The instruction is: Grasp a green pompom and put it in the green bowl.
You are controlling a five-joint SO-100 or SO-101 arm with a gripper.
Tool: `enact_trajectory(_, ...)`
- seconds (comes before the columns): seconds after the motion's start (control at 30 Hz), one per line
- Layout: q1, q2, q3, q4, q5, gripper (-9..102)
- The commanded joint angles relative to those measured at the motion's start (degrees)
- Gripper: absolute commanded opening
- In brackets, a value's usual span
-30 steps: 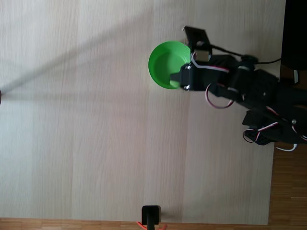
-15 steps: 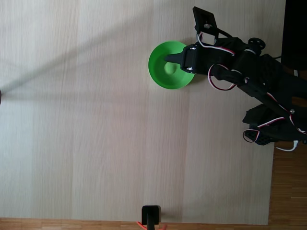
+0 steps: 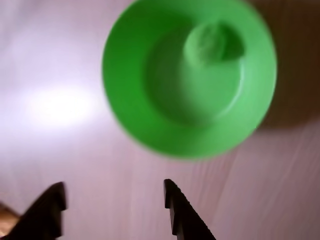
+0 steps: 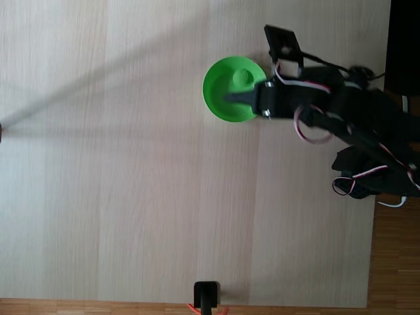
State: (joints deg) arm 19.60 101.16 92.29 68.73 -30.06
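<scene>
Wrist view shows you the green pompom (image 3: 209, 44) lying inside the green bowl (image 3: 130, 115), on its flat bottom close to the far wall, blurred but plain enough. Your jaws (image 3: 114, 196) stand spread wide with nothing between them, hanging over the bowl. From the fixed view, the arm (image 4: 341, 111) reaches in from the right, its dark tip overlapping the bowl's right side.
</scene>
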Motion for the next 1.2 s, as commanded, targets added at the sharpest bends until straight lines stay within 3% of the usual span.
enact_trajectory(0.0, -4.39, 8.79, -0.35, 2.81, 0.44, 15)
enact_trajectory(0.2, -8.44, 18.63, -0.26, 8.26, 0.53, -2)
enact_trajectory(0.43, -11.16, 27.42, 1.85, 13.8, 3.87, 0)
enact_trajectory(0.73, -20.57, 42.8, 20.48, 13.8, 13.54, 0)
enact_trajectory(1.17, -21.97, 49.57, 44.65, -2.11, 13.54, 0)
